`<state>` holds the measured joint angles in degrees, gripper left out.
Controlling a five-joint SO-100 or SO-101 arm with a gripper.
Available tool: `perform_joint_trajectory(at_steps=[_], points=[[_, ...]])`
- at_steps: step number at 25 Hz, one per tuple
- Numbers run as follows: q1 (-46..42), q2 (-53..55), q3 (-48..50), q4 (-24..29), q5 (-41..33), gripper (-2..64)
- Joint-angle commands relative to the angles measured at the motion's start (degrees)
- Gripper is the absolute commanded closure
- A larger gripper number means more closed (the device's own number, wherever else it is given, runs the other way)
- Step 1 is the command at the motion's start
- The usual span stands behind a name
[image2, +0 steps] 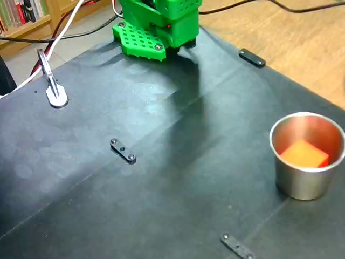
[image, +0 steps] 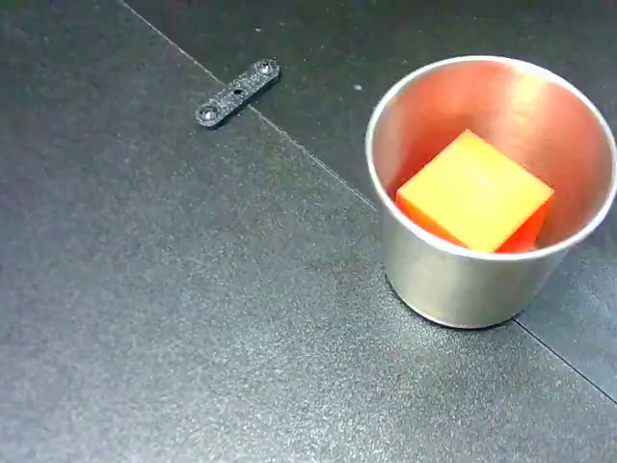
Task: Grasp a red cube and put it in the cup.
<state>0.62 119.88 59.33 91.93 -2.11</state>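
You have a dark mat [image: 193, 338] filling nearly the whole frame in the closer fixed view, with a thin seam running diagonally from the upper left toward the lower right. At the top centre of the wider fixed view sits the green arm base [image2: 159, 24], with its perforated foot resting on the mat's far edge; black and white cables trail off to the upper left. You cannot see the gripper in either view, so you cannot tell how its fingers stand.

The cup [image: 463, 280] stands upright at the right of the frame in both fixed views, its base on the seam line. The red cube [image: 475, 191] lies inside the cup, tilted, one corner down against the wall; its top face looks orange-yellow in the light, and the steel inner wall picks up a reddish glow.

A silver clamp [image2: 53, 86] stands at the left edge of the mat, upper left of that fixed view. Small black brackets [image: 237, 93] lie flat on the seams: one in the upper left of the closer view, others scattered in the wider one.
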Motion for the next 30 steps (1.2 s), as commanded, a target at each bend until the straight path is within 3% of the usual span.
perform_joint_trajectory(at_steps=[1, 10, 30], points=[[-0.44, 3.87, -0.35, 1.32, -0.44, 40.1], [-0.44, 9.05, -0.35, 7.12, -0.44, 40.1], [-0.35, 9.05, -0.35, 7.21, -0.53, 40.1]])
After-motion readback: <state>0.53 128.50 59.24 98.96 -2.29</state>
